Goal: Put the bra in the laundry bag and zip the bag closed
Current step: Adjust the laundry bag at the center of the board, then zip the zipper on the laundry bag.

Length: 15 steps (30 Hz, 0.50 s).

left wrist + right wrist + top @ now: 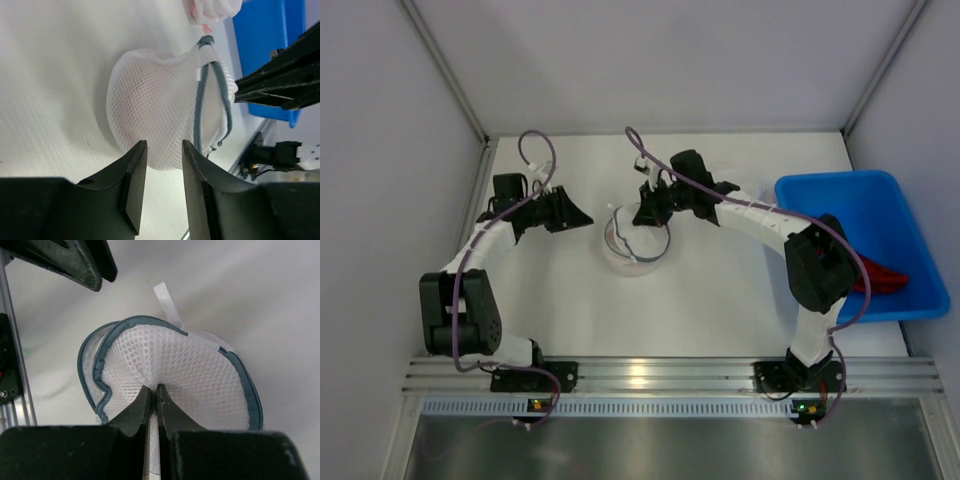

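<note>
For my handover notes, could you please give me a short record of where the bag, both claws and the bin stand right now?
Bag: white mesh laundry bag with grey-blue zip trim, mid white table
Right claw: shut, pinching the bag's mesh
Left claw: open, empty, beside the bag, not touching
Zip: looks partly open
Bin: blue plastic bin at the table's right edge, red item inside

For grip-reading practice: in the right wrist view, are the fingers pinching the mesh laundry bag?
Yes, the right fingers clamp a fold of the mesh laundry bag.
</note>
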### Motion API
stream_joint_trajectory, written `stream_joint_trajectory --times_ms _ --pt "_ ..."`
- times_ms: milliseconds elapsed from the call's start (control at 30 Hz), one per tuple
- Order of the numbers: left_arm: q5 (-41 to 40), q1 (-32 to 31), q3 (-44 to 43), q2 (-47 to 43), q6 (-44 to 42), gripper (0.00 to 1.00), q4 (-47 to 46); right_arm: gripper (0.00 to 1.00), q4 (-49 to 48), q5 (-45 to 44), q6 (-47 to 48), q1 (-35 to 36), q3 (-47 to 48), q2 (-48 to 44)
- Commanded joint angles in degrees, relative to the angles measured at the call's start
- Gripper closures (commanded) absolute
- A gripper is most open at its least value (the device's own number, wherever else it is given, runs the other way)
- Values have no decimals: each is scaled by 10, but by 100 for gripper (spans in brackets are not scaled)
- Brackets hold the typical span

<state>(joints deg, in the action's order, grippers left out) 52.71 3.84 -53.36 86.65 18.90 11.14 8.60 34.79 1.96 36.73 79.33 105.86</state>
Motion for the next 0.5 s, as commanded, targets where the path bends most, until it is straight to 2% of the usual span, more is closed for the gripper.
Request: stream_joint_trajectory --times_ms 0,100,167,233,333,467 --pt "-55 -15 -32 -74 -126 61 73 100 -8 15 -91 1 31 16" --pt "-103 -38 -26 -117 -182 61 116 100 -2 4 -139 -5 57 35" --pt "-183 -97 -22 -133 -240 61 145 100 19 -10 -160 -9 76 46" --pt "-228 -160 -21 -146 -283 60 165 100 47 -30 -165 -8 112 54" --pt "-248 -217 -17 -155 -296 55 189 100 83 -59 -176 -6 143 61" --pt "-312 -258 -22 -158 -303 52 209 100 129 -116 -188 2 167 69"
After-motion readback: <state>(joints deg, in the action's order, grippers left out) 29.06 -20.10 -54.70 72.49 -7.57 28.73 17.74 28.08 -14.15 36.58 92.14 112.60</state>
